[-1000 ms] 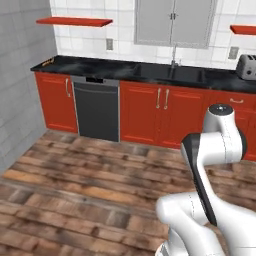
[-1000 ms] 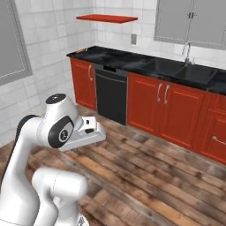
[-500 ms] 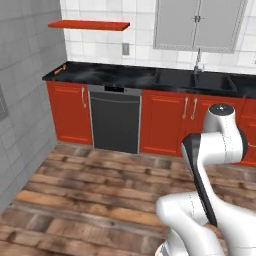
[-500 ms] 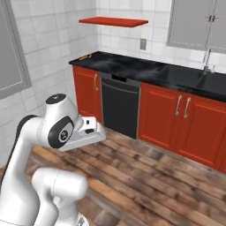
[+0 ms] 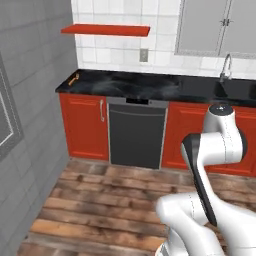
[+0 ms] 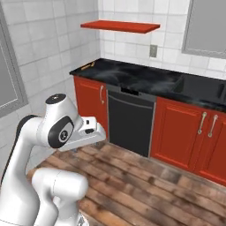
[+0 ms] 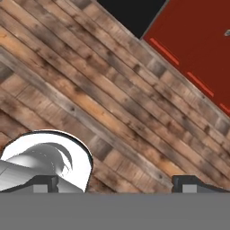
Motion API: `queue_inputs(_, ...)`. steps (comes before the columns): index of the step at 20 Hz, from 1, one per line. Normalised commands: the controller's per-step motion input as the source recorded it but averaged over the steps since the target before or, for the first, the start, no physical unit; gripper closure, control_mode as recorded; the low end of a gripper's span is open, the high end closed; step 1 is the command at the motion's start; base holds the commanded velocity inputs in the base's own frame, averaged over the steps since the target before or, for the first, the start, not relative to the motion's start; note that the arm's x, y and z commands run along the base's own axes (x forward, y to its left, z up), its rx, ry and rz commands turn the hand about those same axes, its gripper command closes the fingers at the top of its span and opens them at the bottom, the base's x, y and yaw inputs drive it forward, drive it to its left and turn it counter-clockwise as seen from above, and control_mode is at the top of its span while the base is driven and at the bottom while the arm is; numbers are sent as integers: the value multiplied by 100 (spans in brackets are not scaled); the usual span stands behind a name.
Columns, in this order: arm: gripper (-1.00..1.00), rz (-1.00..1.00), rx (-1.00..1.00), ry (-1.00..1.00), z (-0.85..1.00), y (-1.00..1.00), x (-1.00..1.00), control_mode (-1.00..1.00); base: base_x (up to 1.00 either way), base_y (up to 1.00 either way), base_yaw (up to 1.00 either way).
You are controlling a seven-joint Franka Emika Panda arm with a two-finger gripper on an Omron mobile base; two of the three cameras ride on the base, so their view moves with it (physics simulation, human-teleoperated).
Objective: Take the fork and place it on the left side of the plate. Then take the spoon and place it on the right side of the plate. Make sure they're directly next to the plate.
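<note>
Dark fingertips [image 7: 45, 180] spread wide, empty, aimed at plank floor [image 7: 112, 103].
Orange fork [image 5: 74, 79] sits far ahead on the black counter [image 5: 150, 85], at its left end; spoon and plate can't be made out. Risk: base stops short or off-line, reach falls short.

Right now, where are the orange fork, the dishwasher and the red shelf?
fork [image 5: 74, 79], left base view, its handle.
dishwasher [image 5: 136, 136], left base view, door middle.
red shelf [image 6: 120, 26], right base view, front edge.
</note>
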Motion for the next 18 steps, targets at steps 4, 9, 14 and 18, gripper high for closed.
queue_inputs(4,-100,0,0,0,0,0,0,100,100,56,-18)
queue_inputs(9,-100,0,0,0,0,0,0,100,100,56,-19)
queue_inputs(14,-100,0,0,0,0,0,0,100,100,49,-20)
queue_inputs(18,-100,0,0,0,0,0,0,100,100,41,-20)
